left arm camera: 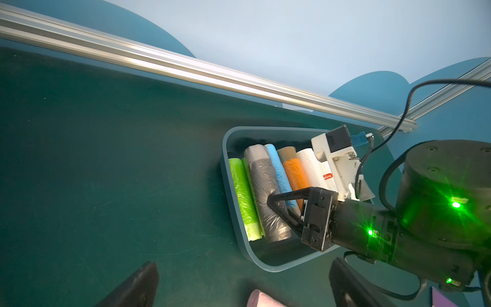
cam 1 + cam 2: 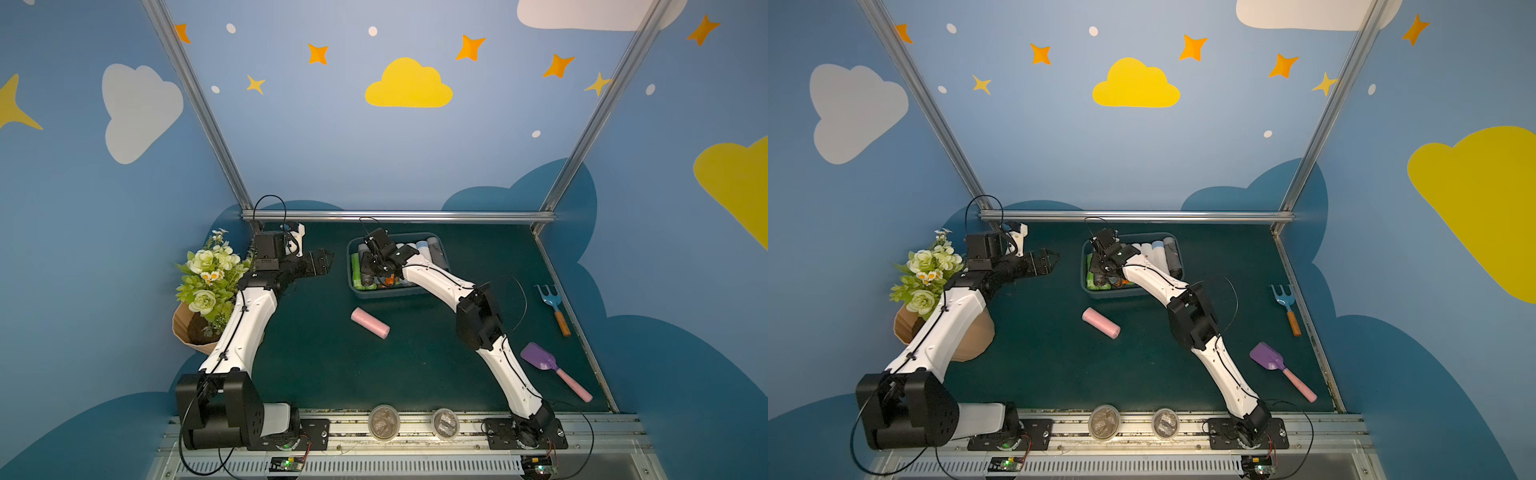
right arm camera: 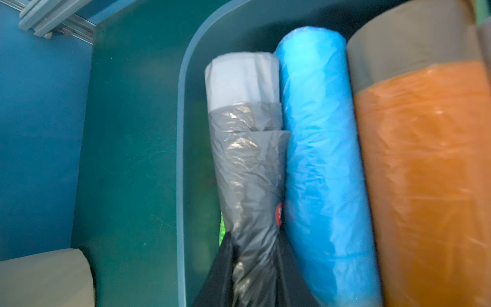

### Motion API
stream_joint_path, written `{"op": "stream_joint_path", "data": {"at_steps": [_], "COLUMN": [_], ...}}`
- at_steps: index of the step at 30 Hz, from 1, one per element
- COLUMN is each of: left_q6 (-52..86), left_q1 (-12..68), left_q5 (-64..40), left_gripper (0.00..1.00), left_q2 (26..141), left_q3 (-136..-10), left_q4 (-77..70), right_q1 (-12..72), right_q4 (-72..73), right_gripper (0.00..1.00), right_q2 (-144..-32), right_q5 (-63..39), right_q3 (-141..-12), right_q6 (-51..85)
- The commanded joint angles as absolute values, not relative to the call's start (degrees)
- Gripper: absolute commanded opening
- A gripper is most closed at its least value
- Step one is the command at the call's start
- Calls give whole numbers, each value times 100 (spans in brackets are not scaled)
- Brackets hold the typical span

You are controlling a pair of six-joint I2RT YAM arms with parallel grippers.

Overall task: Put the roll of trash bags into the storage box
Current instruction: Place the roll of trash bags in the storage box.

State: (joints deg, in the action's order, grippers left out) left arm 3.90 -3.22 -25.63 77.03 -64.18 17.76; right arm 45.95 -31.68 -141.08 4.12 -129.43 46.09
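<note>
The blue-grey storage box [image 2: 386, 293] [image 2: 1121, 294] [image 1: 225, 186] sits at the back middle of the green mat. Inside it lie green [image 1: 243, 202], blue [image 1: 281, 180], orange [image 1: 295, 172] and white [image 1: 310, 167] rolls side by side. My right gripper [image 2: 372, 272] [image 2: 1102, 272] [image 3: 253, 271] reaches down into the box, shut on a grey roll of trash bags [image 1: 265, 191] [image 3: 244, 159] between the green and blue ones. A pink roll [image 2: 370, 323] [image 2: 1101, 323] [image 1: 261, 299] lies on the mat in front of the box. My left gripper [image 2: 326, 262] [image 1: 239, 285] hangs open and empty left of the box.
A flower pot [image 2: 208, 286] stands at the left edge behind my left arm. A blue rake [image 2: 550, 301] and a purple shovel [image 2: 548, 368] lie by the right edge. Two round clear containers [image 2: 383, 422] [image 2: 445, 423] sit on the front rail. A metal rail [image 2: 395, 216] bounds the back.
</note>
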Motion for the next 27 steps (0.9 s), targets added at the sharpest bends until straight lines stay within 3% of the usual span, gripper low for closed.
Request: {"op": "stream_joint_path", "data": {"at_steps": [1, 11, 22, 27], "left_q6": [426, 475, 468, 594], "left_q1": [-351, -349, -350, -345], "left_q5": [-2680, -2821, -2867, -2995], "left_gripper": [100, 100, 100, 100], "left_q2": [7616, 7614, 7615, 7629], "left_q3": [-6415, -6425, -6416, -6442], "left_q4": [1703, 1694, 1691, 1627], "right_q1": [4471, 4517, 4592, 4605], "right_q4": [-3365, -3256, -3242, -2677], "right_gripper": [21, 31, 34, 33], "right_q2": [-14238, -14039, -13772, -13121], "right_q5": [594, 645, 635, 585], "right_q3": [-13078, -12951, -12759, -11777], "right_q6": [4581, 4411, 4342, 4324]}}
